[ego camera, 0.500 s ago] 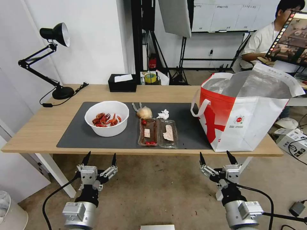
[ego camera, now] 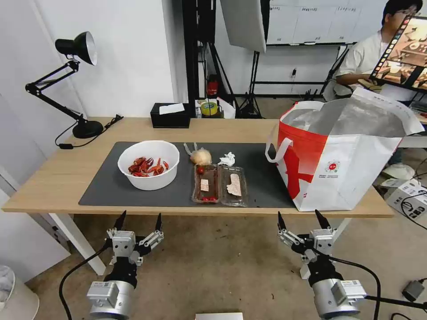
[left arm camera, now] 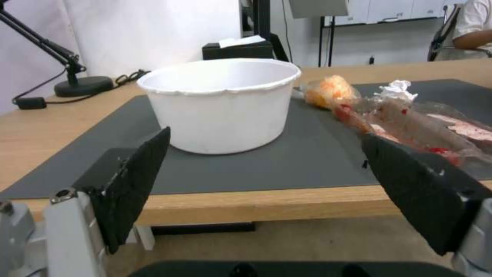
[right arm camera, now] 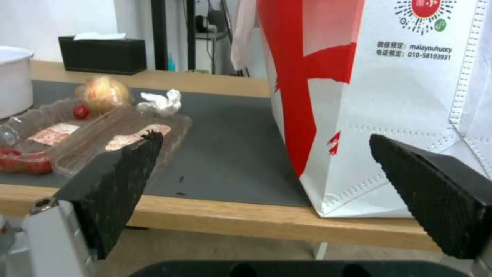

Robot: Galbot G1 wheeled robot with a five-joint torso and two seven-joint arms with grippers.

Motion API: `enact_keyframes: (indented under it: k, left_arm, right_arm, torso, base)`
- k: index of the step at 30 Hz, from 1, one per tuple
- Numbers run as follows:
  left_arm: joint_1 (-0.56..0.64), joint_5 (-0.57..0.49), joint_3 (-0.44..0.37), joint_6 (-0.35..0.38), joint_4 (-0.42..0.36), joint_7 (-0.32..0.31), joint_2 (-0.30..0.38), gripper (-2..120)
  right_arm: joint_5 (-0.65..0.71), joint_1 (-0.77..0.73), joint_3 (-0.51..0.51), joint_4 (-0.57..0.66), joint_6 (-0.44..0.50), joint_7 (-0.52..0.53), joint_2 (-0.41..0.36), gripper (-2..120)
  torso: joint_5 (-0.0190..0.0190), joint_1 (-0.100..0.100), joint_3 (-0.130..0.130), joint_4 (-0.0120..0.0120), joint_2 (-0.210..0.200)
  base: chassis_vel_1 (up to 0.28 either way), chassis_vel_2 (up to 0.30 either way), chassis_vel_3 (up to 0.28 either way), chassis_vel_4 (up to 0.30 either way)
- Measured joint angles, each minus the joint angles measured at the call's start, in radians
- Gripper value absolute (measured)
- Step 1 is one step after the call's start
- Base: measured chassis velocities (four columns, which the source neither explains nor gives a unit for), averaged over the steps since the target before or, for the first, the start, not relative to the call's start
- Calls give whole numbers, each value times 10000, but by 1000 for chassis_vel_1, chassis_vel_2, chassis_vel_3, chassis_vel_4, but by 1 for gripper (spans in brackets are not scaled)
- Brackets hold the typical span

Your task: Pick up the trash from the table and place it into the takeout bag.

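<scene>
On the grey mat (ego camera: 106, 189) of the table (ego camera: 49, 178) stands a white bowl (ego camera: 148, 164) (left arm camera: 220, 104) with red crayfish shells. Right of it lie a knotted clear bag with a tan lump (ego camera: 200, 156) (right arm camera: 101, 92), a crumpled white tissue (ego camera: 227, 158) (right arm camera: 160, 102) and two clear trays (ego camera: 205, 184) (ego camera: 234, 185) side by side. The red-and-white takeout bag (ego camera: 342, 155) (right arm camera: 379, 92) stands open at the table's right end. My left gripper (ego camera: 138, 218) and right gripper (ego camera: 301, 215) are held open in front of the table's front edge, holding nothing.
A black desk lamp (ego camera: 73, 80) stands at the table's back left, with its cable trailing on the wood. A black tissue box (ego camera: 170, 115) sits at the back edge. White table legs (ego camera: 78, 242) reach the floor near my left arm. Boxes and cables lie on the floor at right.
</scene>
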Motion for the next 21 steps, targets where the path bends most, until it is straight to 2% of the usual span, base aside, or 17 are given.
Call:
enact_keyframes:
  k: [21]
  left_arm:
    - [-1,0,0,0,0,0,0,100]
  right_arm:
    - [0,-1,0,0,0,0,-1,100]
  torso:
    - [0,0,0,0,0]
  base:
    - [0,0,0,0]
